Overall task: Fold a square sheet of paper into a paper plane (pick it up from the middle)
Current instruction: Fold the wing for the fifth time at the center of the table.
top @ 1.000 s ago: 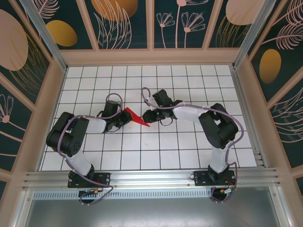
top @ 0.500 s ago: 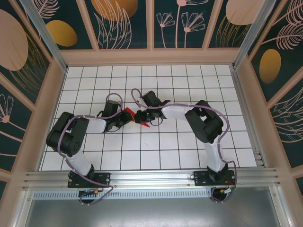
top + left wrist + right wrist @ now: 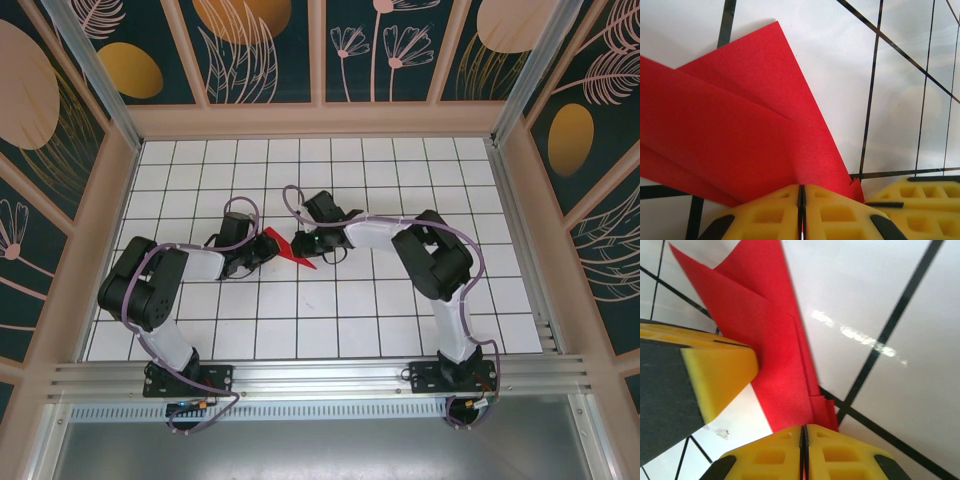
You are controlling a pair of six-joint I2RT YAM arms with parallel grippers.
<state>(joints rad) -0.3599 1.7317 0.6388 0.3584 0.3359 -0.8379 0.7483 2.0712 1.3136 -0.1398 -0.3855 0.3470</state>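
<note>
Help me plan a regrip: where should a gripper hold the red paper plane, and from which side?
Probably the layered long edge of the paper plane, coming in low from that side. It lies flat with folds stacked there; the pointed tip looks flimsy.

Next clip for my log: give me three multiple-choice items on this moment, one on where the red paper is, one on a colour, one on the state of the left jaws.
1. Where is the folded red paper?
A) between the two arms' jaws, mid-table
B) in the far right corner
C) on the near metal rail

2. What colour are the fingers?
A) blue
B) yellow
C) white

3. How do the left jaws stand?
A) wide open
B) shut on nothing
C) shut on the paper

Answers:
1 A: the top view shows the paper between both arm tips, over the middle of the table.
2 B: both wrist views show yellow fingers.
3 B: the left wrist view shows them closed with nothing pinched.
</note>
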